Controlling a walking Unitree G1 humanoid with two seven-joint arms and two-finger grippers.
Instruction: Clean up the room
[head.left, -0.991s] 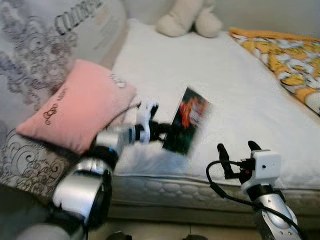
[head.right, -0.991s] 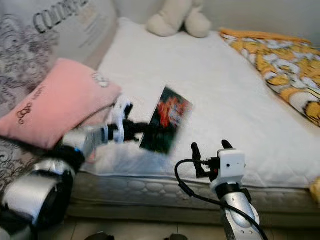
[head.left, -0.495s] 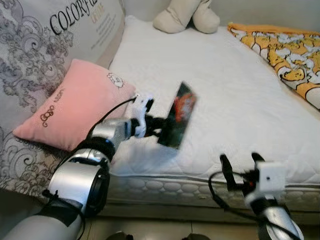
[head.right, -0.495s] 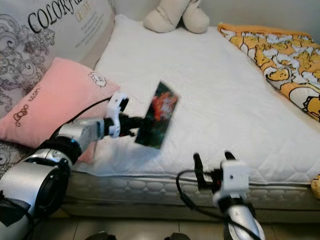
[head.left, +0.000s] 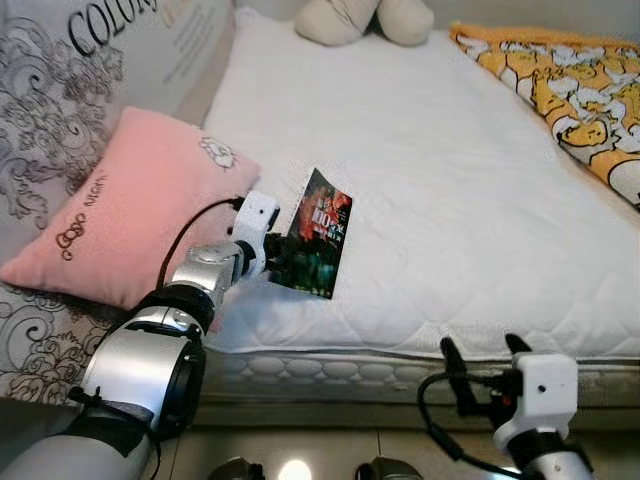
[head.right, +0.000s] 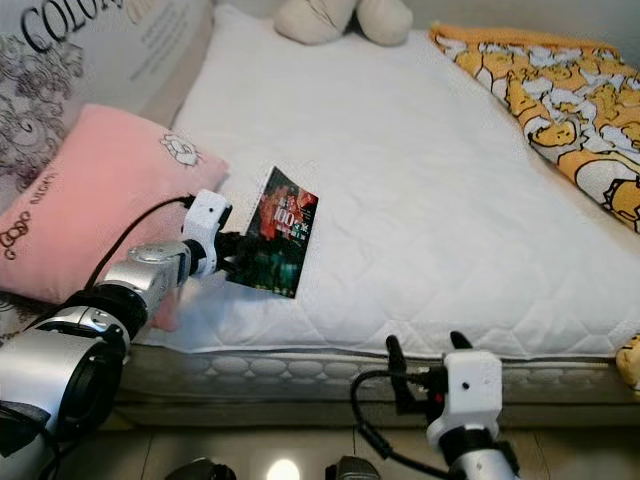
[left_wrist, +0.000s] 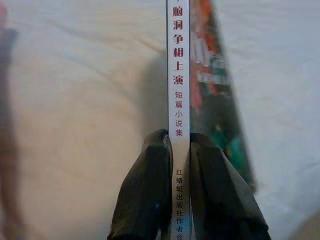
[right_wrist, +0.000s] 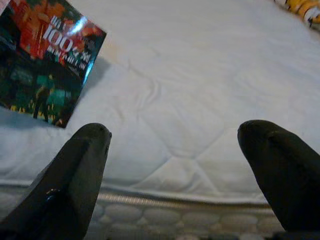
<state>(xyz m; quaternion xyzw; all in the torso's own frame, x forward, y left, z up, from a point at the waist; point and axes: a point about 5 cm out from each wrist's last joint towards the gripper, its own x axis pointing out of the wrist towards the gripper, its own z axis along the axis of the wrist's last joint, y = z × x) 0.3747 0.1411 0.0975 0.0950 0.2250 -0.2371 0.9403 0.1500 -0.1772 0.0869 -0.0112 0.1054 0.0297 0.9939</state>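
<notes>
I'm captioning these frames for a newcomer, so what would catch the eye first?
The dark, glossy book, pinched by its spine in the left gripper, stands out above the white mattress near its front edge. Beside it lies a pink pillow, with a yellow patterned blanket at the far right.

bed (head.left: 450, 180) | pink pillow (head.left: 130, 215) | plush toy (head.left: 365, 18) | yellow blanket (head.left: 570, 90)

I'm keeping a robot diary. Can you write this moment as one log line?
left pincer: shut on book | book: over bed | right pincer: open, idle
</notes>
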